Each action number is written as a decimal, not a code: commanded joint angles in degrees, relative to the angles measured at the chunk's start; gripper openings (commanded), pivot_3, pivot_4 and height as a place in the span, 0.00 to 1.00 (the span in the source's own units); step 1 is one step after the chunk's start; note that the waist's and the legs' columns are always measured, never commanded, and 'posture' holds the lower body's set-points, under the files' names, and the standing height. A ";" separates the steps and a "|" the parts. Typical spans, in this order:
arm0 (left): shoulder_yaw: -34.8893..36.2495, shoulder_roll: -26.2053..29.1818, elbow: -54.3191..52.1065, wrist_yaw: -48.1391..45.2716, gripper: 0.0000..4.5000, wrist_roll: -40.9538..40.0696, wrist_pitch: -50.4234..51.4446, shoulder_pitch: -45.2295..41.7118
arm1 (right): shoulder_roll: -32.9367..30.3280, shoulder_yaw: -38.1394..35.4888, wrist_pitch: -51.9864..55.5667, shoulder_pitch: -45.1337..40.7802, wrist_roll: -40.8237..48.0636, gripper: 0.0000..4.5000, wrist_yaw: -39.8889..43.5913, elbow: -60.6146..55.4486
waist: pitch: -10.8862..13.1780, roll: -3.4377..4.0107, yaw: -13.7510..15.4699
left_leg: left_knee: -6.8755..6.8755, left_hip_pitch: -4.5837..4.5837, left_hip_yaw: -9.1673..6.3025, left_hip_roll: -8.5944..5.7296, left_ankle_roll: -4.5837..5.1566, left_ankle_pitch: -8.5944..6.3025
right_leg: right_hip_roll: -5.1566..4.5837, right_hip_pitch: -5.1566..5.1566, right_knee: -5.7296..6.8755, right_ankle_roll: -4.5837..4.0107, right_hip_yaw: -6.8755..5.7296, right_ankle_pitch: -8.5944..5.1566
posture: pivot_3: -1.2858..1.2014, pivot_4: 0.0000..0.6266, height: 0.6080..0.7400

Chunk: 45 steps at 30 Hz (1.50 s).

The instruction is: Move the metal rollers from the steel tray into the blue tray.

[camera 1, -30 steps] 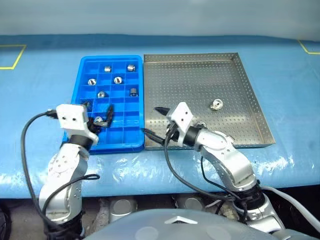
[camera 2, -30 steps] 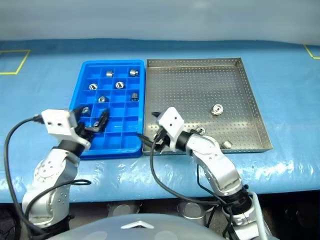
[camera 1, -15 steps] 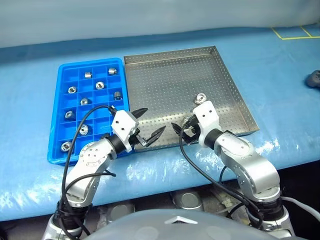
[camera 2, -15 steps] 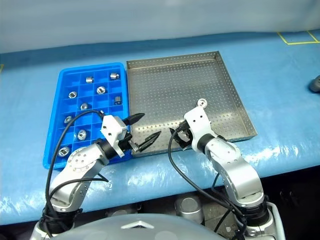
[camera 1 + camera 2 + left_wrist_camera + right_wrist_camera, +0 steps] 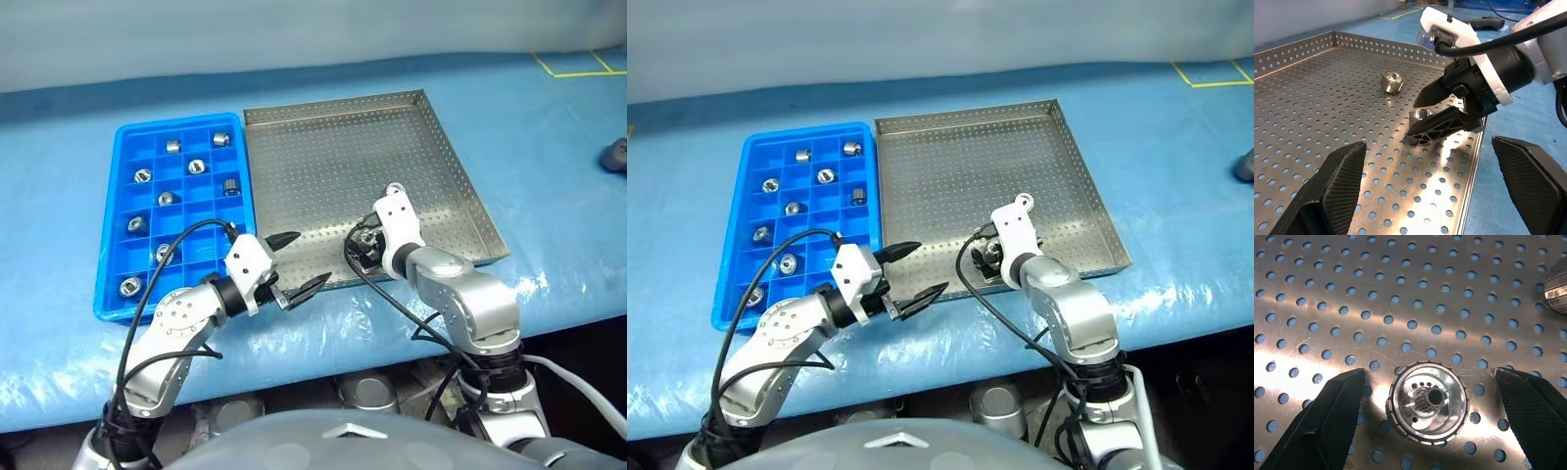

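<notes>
The steel tray [image 5: 323,166] lies in the middle of the blue-covered table, with the blue tray [image 5: 108,294] against its left side. Several metal rollers [image 5: 197,166] sit in the blue tray's compartments. Near the steel tray's front rim my right gripper [image 5: 1428,431] points down, open, its fingers on either side of one roller [image 5: 1428,401] without touching it. A second roller [image 5: 1391,81] stands a little farther into the tray. My left gripper [image 5: 306,260] hangs open and empty over the steel tray's front left edge, pointing toward the right gripper [image 5: 1413,122].
A dark object [image 5: 615,154] lies at the table's far right edge. Yellow tape lines [image 5: 578,64] mark the far right corner. The table's front edge runs just below both trays.
My left gripper swung from over the blue tray to the steel tray's front left edge. The right gripper moved right and tipped down over a roller. The camera view shifted too.
</notes>
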 commanded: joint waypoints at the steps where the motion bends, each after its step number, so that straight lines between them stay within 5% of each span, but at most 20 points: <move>1: 0.22 0.19 -3.05 0.32 1.00 -0.49 -1.37 0.68 | -0.41 0.10 2.15 -1.15 0.38 0.80 0.28 -1.98 | 0.00 0.00 0.35 | 0.00 0.00 0.00 0.00 0.00 0.00 | 0.00 0.00 0.00 0.00 0.00 0.00 | 0.49 0.24 1.00; 7: 1.70 -0.24 -4.41 1.55 1.00 -1.07 -1.78 1.90 | -1.28 1.81 6.45 -2.86 1.78 0.38 1.48 -6.12 | 0.00 0.00 1.16 | 0.00 0.00 0.00 0.00 0.00 0.00 | -0.01 0.00 0.00 0.00 0.00 0.00 | 0.50 0.24 1.00; 15: 10.23 -3.62 -7.13 9.32 1.00 -1.68 -3.59 4.43 | 1.16 7.49 1.49 -13.59 2.79 0.38 3.44 -4.05 | 0.04 0.02 1.81 | -0.03 0.00 -0.03 0.02 0.01 0.00 | 0.02 -0.04 0.02 0.00 -0.03 0.00 | 0.54 0.24 1.00; 26: 22.84 -9.80 -13.42 22.53 1.00 3.11 -7.07 16.77 | 15.70 16.16 -34.78 -25.72 -2.50 0.38 8.57 25.72 | 0.02 -0.03 6.98 | -0.58 0.04 -0.07 0.01 -0.03 0.02 | -0.07 -0.14 -0.15 -0.34 -0.14 0.13 | 0.62 0.24 1.00; 39: 25.63 -14.04 -15.46 25.96 1.00 4.57 -10.27 24.86 | 23.41 15.51 -51.44 -30.78 -7.33 0.38 13.91 54.60 | 0.02 -0.03 12.67 | -0.76 0.05 -0.30 0.03 -0.39 0.23 | -0.07 -0.15 -0.11 -0.62 -0.50 -0.03 | 0.65 0.24 1.00; 45: 23.50 -13.22 -13.70 24.83 1.00 4.31 -9.84 22.56 | 22.04 13.14 -50.08 -28.49 -7.48 0.83 14.08 53.28 | 0.01 -0.02 12.86 | -0.78 0.08 -0.33 0.05 -0.44 0.26 | -0.04 -0.15 -0.04 -0.67 -0.53 -0.07 | 0.63 0.24 1.00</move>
